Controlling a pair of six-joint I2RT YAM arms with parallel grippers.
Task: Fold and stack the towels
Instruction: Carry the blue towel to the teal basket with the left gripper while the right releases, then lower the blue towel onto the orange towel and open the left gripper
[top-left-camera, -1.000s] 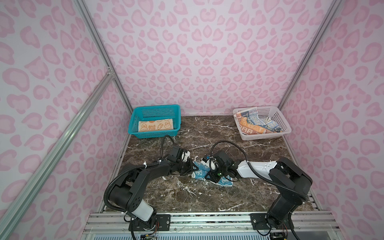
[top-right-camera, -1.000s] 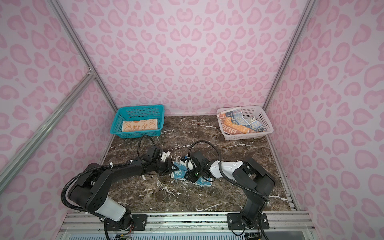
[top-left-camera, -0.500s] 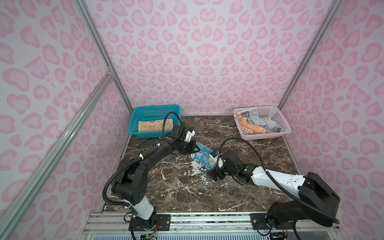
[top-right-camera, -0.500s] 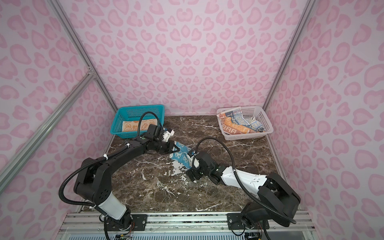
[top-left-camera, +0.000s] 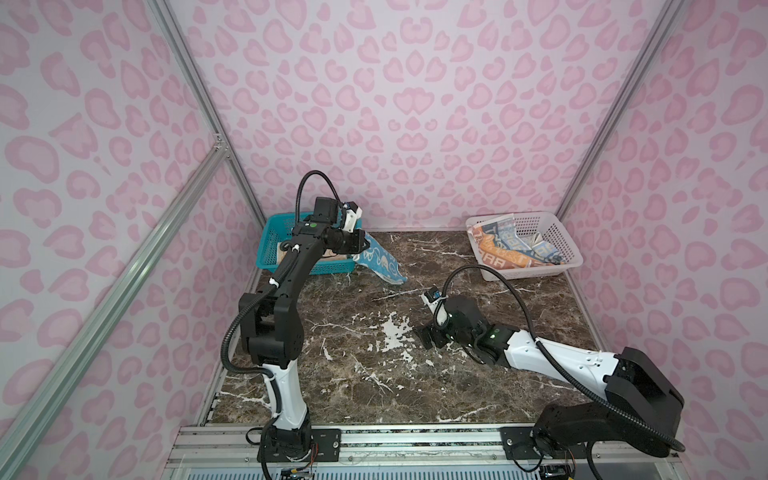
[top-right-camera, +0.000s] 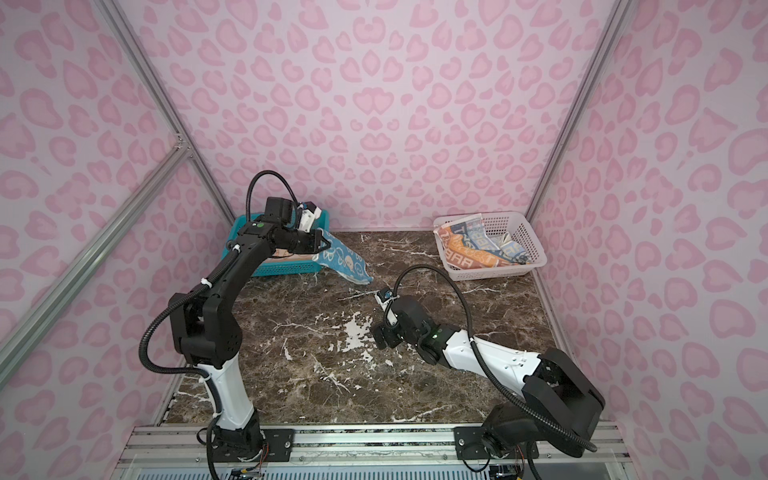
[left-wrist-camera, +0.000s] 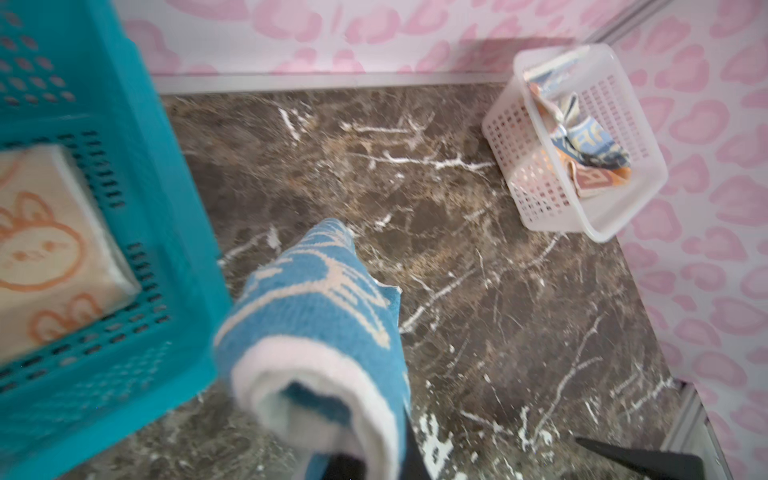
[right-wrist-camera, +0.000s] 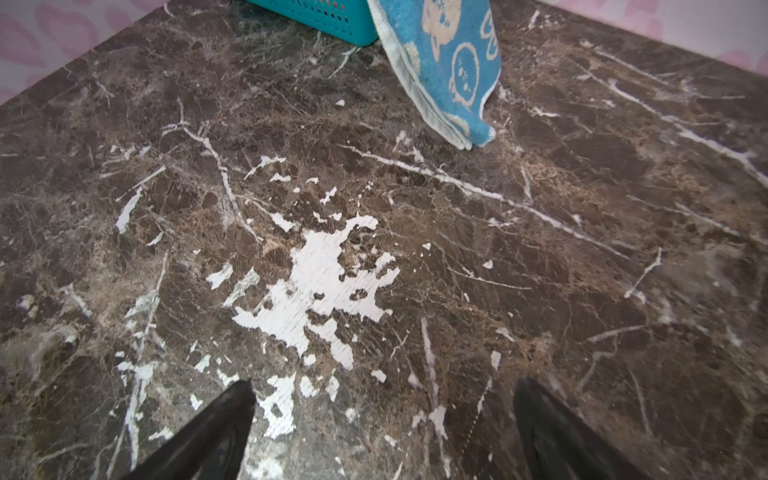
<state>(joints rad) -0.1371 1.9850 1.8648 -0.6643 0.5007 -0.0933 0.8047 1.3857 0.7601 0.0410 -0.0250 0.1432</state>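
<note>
The folded blue towel with white bunnies hangs beside the teal basket, its lower corner near the marble. My left gripper is shut on its upper edge; in the left wrist view the towel covers the jaws. My right gripper stands open and empty low over the table's middle; in its wrist view the blue towel hangs far ahead. The orange-cream bunny towel lies folded in the teal basket. The lettered towel lies crumpled in the white basket.
The teal basket stands at the back left and the white mesh basket at the back right. Pink patterned walls close in three sides. The dark marble table has worn white patches in the middle.
My left gripper has lifted the blue towel from the table's middle back to the teal basket. My right gripper has let go of it, opened wide and drawn back.
</note>
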